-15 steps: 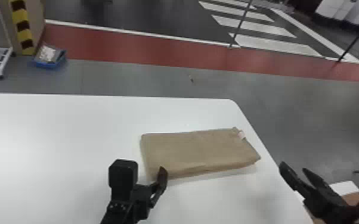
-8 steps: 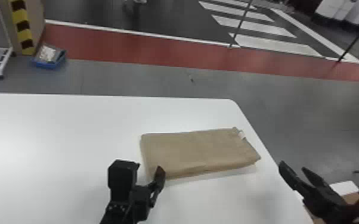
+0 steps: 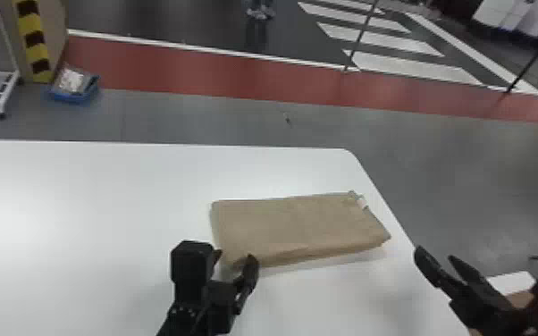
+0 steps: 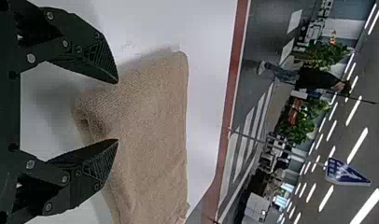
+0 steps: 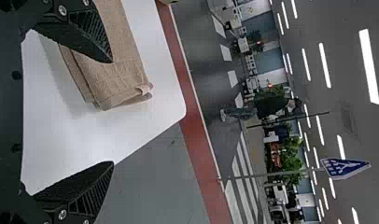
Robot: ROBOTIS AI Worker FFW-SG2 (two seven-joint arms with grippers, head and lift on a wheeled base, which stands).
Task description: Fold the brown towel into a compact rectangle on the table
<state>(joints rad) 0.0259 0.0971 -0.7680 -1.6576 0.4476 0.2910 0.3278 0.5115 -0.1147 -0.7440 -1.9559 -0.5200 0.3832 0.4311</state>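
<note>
At the left, the left claw [image 3: 234, 258] is held with its two fingers parted and nothing gripped, its tips set at the near left corner of the brown towel [image 3: 297, 225]; whether the cloth is touched cannot be told. From that claw the towel is stretched away to the right and a little forward on the white table [image 3: 80, 214], its long axis run roughly from the left claw's side toward the right claw's, its short left end placed just ahead of the left tips. A small white tag [image 3: 363, 202] is seen at the far right corner. Farthest right, the right claw [image 3: 435, 254] is likewise spread and empty, kept apart from the towel's right end, by the table's edge. The folding is judged nearly done; should the short left end be lifted or squared next, the left claw would be better placed.
</note>
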